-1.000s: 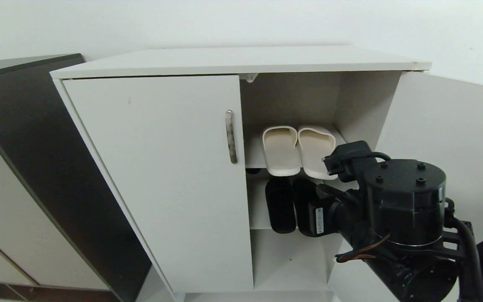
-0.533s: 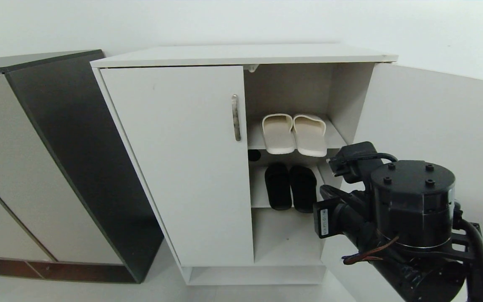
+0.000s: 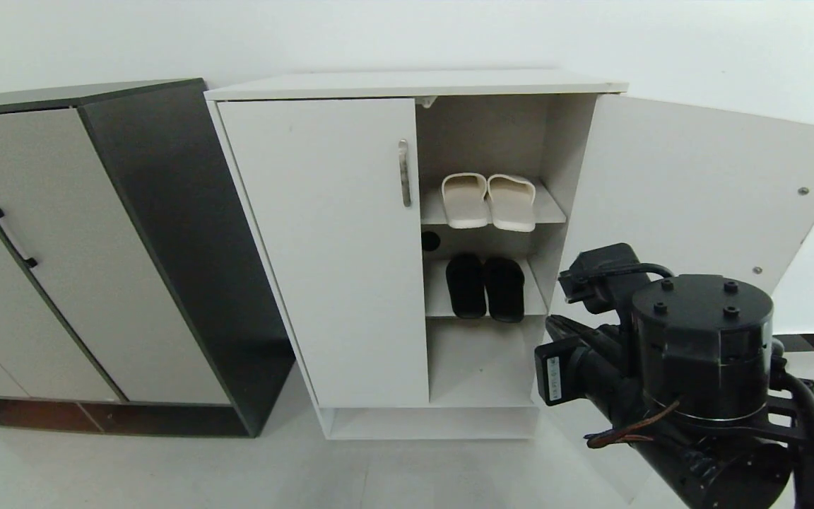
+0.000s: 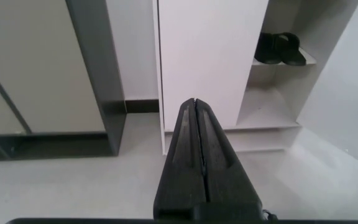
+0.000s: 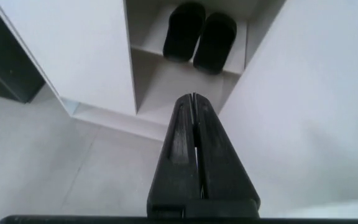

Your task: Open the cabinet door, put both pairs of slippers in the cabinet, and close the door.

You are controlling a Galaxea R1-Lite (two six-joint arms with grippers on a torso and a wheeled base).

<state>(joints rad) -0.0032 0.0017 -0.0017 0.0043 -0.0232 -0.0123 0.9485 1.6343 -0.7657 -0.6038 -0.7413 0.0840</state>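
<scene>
Both claws are clenched on nothing. The left gripper point(image 4: 194, 102) has its two black fingers pressed flat together from base to tip. The right gripper point(image 5: 193, 98) stands the same way, with only a hairline seam between its fingers. Neither touches a slipper or the cabinet; each hangs above the pale floor point(image 3: 237, 474), the left one in front of the shut door, the right one in front of the open side.

In the head view, just right of the frame's middle, the cream slippers point(image 3: 488, 200) lie side by side on the upper shelf point(image 3: 548, 208). The black slippers point(image 3: 485, 285) lie side by side on the middle shelf point(image 3: 435, 297), directly below them. Both pairs are inside the white cabinet point(image 3: 407, 83).

The cabinet's right door point(image 3: 689, 191) is swung wide open toward the right edge of the frame. Its left door point(image 3: 322, 247) is shut, with a metal handle point(image 3: 404, 173) upright along its inner edge.

The right arm point(image 3: 697, 346) fills the lower right corner, in front of the open door. A dark cabinet point(image 3: 167, 233) with pale doors stands beside the white one, on the left side of the frame. A white wall point(image 3: 379, 35) runs behind both.
</scene>
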